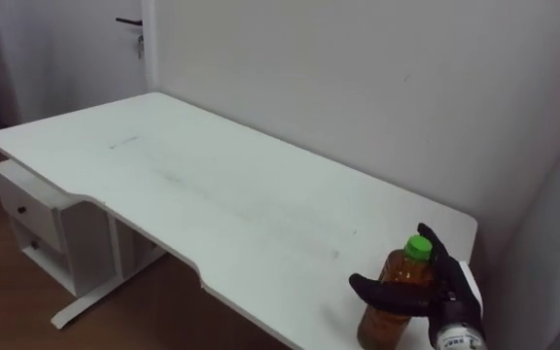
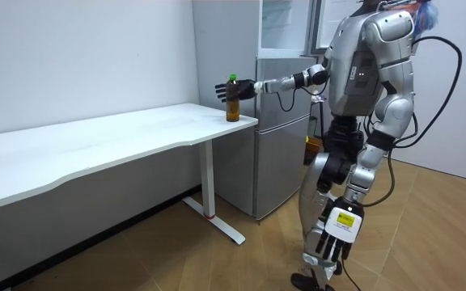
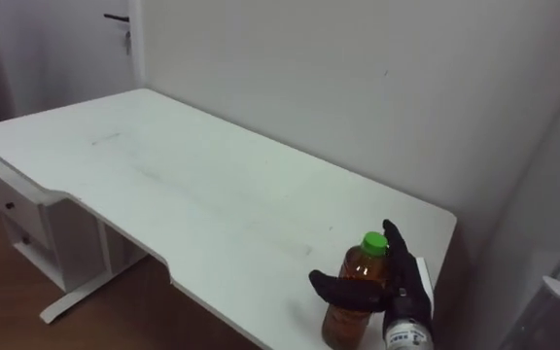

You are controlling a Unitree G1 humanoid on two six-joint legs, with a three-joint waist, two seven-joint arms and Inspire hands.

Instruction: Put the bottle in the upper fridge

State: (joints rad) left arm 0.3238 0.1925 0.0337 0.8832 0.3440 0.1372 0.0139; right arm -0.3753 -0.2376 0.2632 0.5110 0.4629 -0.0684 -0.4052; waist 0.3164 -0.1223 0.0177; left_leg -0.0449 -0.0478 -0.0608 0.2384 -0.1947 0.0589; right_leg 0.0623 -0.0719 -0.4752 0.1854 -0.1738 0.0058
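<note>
The right hand [image 1: 455, 290] is open around a bottle [image 1: 402, 271]: the thumb lies across the front of the bottle's body and the fingers curve up behind it towards the neck. The bottle is clear plastic with brown liquid inside and a green cap [image 1: 418, 247]. It stands upright on the white desk [image 1: 212, 185], close to the desk's right end and near its front edge.

The rest of the desktop runs away to the left, with a curved cut-out along its front edge. Under its far left end sits a white drawer unit [image 1: 25, 208]. A plain white wall [image 1: 358, 87] stands behind the desk, and a door handle [image 1: 128, 20] shows in the far corner.

In the room view the robot stands upright on a wooden floor [image 2: 435, 234], just in front of a silver fridge [image 2: 281, 145] that adjoins the desk's end. Its right arm reaches out level to the bottle, and its left hand [image 2: 330, 242] hangs low beside its leg, fingers loose and pointing down.
</note>
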